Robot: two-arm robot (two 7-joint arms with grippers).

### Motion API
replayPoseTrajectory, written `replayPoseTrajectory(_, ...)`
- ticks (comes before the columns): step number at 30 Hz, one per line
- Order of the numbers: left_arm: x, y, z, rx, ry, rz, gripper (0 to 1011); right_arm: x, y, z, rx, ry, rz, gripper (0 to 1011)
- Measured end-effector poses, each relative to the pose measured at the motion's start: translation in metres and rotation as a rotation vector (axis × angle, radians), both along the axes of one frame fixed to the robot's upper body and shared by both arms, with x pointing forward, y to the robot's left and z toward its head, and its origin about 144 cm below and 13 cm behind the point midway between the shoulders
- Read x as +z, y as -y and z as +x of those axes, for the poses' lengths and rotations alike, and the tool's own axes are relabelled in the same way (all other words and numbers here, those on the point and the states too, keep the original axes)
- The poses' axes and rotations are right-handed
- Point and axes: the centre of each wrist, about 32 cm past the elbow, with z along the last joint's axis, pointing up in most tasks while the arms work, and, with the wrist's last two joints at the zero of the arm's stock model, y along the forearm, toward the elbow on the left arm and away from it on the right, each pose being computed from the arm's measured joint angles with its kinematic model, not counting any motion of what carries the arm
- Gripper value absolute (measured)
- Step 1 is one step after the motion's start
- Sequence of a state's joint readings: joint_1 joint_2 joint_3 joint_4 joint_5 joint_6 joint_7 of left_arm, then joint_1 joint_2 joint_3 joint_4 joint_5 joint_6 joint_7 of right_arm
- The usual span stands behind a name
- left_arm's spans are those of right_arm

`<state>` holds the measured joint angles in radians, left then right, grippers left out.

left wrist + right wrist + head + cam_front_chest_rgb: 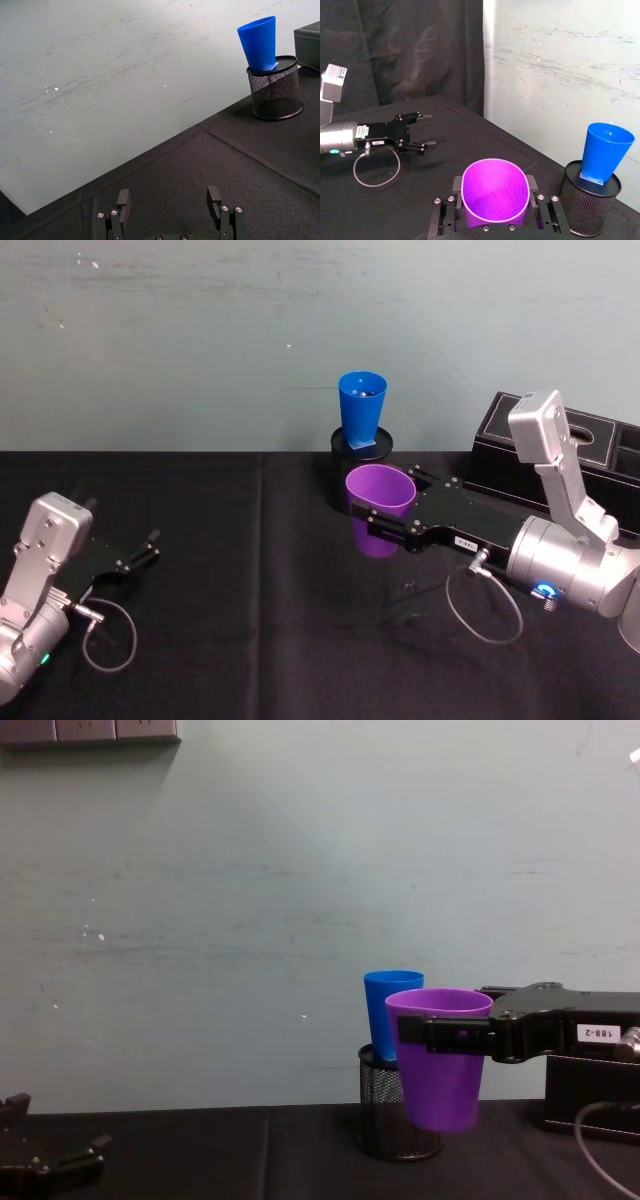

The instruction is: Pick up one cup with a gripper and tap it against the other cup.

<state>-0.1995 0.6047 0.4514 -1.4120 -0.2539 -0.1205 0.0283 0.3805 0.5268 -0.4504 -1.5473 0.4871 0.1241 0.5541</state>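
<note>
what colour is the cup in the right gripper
The cup is purple, clearest in the right wrist view.

Purple cup (380, 502), blue cup (360, 405) — black mesh holder (276, 92).

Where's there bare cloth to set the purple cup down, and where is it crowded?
Widest free patch: black cloth between the open left gripper and the purple cup in the right gripper. Crowded: back right, where the mesh holder with the blue cup and the black box cluster behind that cup.

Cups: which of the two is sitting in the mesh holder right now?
The blue cup: it stands in the black mesh pen holder near the wall. The purple cup is not in any holder; the right gripper holds it.
</note>
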Motion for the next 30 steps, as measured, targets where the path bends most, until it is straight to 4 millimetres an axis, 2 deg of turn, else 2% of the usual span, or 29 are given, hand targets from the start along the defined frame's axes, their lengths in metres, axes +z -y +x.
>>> replayPoseTrajectory(30, 0.0, 0.0, 0.0, 0.0, 0.0, 0.0, 1005, 0.0, 0.0, 0.0, 0.0, 0.0, 0.0, 728)
